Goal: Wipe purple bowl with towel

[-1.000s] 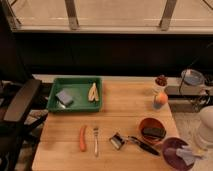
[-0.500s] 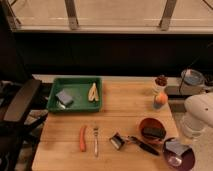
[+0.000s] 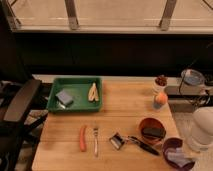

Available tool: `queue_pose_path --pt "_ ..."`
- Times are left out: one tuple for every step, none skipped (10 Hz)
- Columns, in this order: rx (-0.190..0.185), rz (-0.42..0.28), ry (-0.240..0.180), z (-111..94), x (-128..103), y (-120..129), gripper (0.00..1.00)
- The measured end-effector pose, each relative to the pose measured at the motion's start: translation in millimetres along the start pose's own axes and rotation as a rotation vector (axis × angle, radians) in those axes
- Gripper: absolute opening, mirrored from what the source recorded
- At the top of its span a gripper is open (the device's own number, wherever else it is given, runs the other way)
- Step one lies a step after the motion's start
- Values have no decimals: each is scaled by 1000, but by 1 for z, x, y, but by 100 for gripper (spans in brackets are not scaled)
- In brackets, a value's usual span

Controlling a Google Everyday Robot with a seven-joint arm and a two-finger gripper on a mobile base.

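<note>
The purple bowl [image 3: 176, 153] sat at the near right corner of the wooden table [image 3: 120, 117], just right of the reddish-brown bowl [image 3: 151, 130]. The towel [image 3: 177, 158], pale and crumpled, lay inside it. The gripper [image 3: 194, 150] was hidden beneath the white arm housing [image 3: 202, 129], close against the bowl's right rim, so the bowl lay to its left. No writing or labels could be read.

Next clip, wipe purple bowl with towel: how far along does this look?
Early to midway, at best. Done: the towel already lies inside the purple bowl at the table's front right corner. In hand: the white arm stands right beside the bowl; its tool is out of view. Left: wiping is under way, so the rest of it remains.
</note>
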Motion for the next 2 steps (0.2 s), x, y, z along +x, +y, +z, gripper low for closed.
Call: queue_pose_path --pt "1 10 4 -1 6 4 0" --pt "0 14 4 -3 9 5 0"
